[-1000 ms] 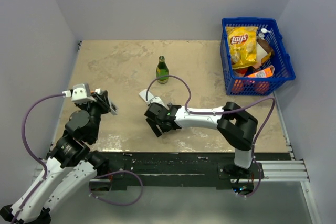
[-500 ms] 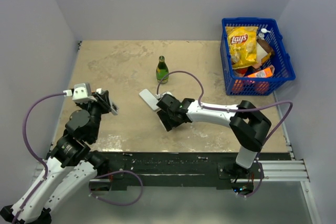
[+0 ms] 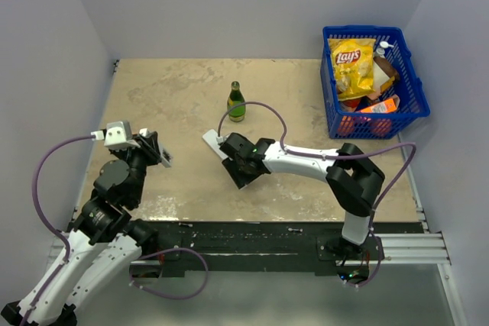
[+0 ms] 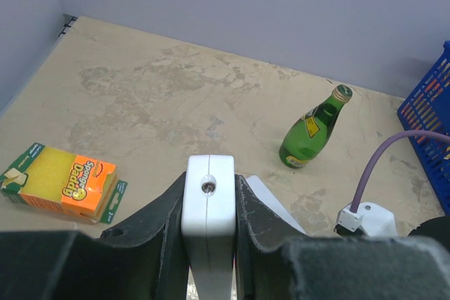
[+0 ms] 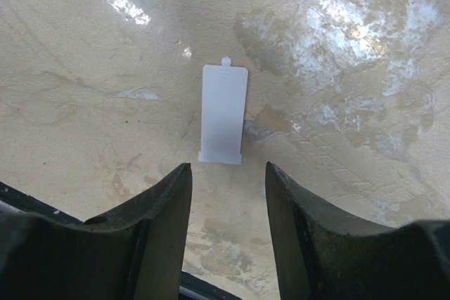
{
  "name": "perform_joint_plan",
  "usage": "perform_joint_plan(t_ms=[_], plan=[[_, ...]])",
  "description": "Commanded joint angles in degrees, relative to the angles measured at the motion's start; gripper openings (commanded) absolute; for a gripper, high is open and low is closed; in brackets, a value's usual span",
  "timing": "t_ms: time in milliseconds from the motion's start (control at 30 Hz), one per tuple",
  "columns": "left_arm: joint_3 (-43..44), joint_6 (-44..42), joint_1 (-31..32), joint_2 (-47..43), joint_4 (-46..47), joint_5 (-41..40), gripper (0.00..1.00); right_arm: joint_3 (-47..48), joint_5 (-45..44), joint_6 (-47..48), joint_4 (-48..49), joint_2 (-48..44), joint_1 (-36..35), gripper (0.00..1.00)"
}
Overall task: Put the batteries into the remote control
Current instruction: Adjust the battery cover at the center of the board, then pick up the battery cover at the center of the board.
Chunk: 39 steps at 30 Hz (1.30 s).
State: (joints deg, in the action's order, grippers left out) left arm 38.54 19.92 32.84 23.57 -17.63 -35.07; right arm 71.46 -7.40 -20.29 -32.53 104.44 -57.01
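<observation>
My left gripper [image 4: 209,182] is shut on the white remote control [image 4: 208,205], which stands end-on between the two fingers; in the top view this gripper [image 3: 150,150] hovers over the table's left side. The remote's flat white battery cover [image 5: 223,114] lies on the table [image 3: 214,143], just beyond my right gripper [image 5: 226,170]. That gripper [image 3: 235,167] hangs low over mid-table, open, with only bare table between its fingers. The cover's corner [image 4: 273,203] also peeks out behind my left gripper's right finger. The batteries are out of view.
A green glass bottle [image 3: 236,102] [image 4: 313,128] stands behind the cover. A blue basket [image 3: 413,74] with a chip bag [image 3: 351,62] and other items sits at the back right. An orange and yellow sponge pack [image 4: 67,180] lies at the left.
The right gripper has turned a little, and its jaws have narrowed. The left gripper and the remote have not moved.
</observation>
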Motion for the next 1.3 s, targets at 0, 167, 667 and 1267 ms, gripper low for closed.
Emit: perform_joint_plan(t_ms=[0, 167, 667, 1267], plan=[[-0.1, -0.5, -0.8, -0.7, 2.9, 1.4, 0.0, 4.2, 1.9, -0.3, -3.8, 2.0, -0.5, 0.48], [-0.2, -0.3, -1.0, -0.7, 2.9, 2.6, 0.0, 6.3, 2.9, -0.5, -6.0, 4.7, -0.6, 0.45], [-0.4, -0.3, -1.6, -0.9, 3.0, 4.1, 0.0, 11.1, 2.0, 0.2, -8.9, 9.8, -0.5, 0.41], [-0.8, 2.7, -2.4, -1.2, 2.7, 7.9, 0.0, 11.6, -3.1, -0.4, -8.7, 12.4, -0.7, 0.38]])
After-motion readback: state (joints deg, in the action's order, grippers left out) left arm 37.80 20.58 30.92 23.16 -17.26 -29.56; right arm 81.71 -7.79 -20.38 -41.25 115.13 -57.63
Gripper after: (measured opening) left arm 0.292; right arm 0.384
